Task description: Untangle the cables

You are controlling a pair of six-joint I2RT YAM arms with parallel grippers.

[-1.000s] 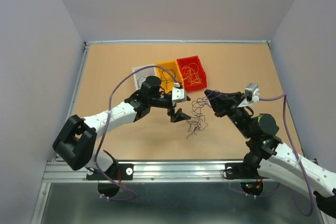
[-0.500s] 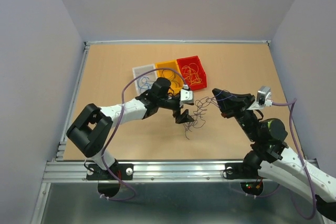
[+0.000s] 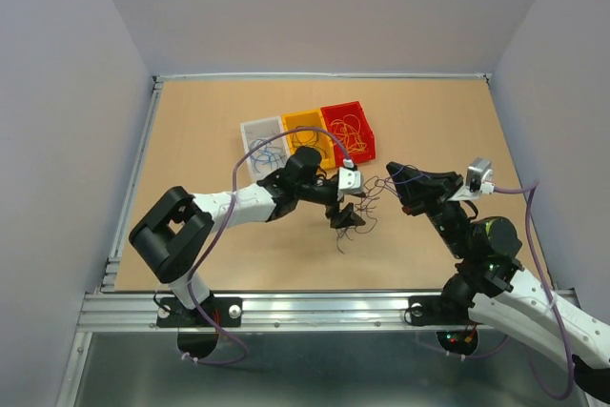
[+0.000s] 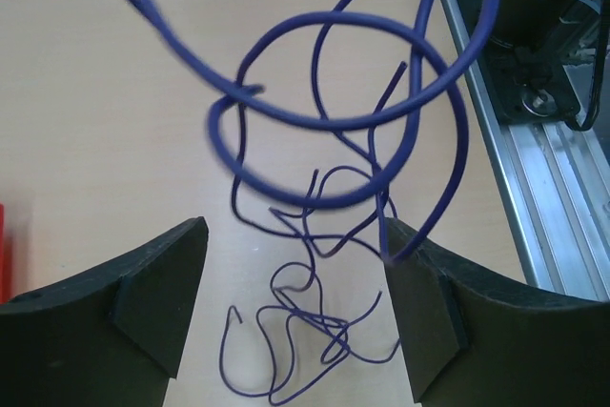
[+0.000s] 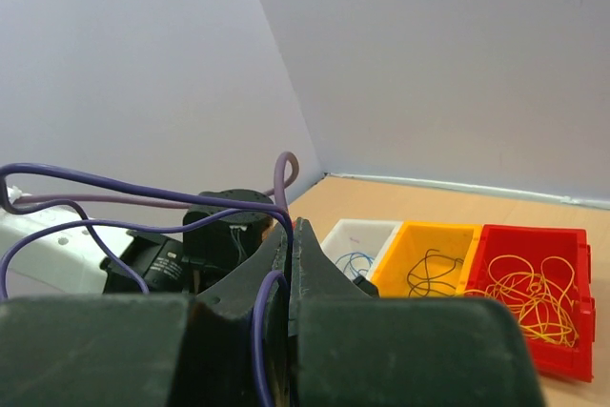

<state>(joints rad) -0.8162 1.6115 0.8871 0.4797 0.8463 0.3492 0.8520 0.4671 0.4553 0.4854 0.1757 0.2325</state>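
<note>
The left gripper (image 3: 346, 219) hangs low over the table (image 3: 210, 111) with its jaws spread wide, grasping nothing. In its wrist view the two dark fingers (image 4: 152, 302) stand on either side of the cables (image 3: 358, 203). A big blue-purple loop hangs in the air between them, and its loose end just touches the right-hand finger. Thinner purple curls lie on the wood below.

The right gripper (image 3: 390, 179) is clenched tight on the cables. Its own camera shows the fingers pressed together with blue-purple strands pinched between them and running off to the left. From above, those strands drop from its tip to the small tangle on the table — the tangle sits between the two grippers, directly beside the left one.

Behind the tangle three bins stand in a row, touching side by side:
- The white bin (image 3: 244, 140) holds blue cables.
- The yellow bin (image 3: 303, 114) holds dark ones.
- The red bin (image 3: 341, 107) holds yellow-orange ones.

The left arm reaches across in front of the white and yellow bins. A metal rail (image 4: 534, 188) runs along the table's near edge.
</note>
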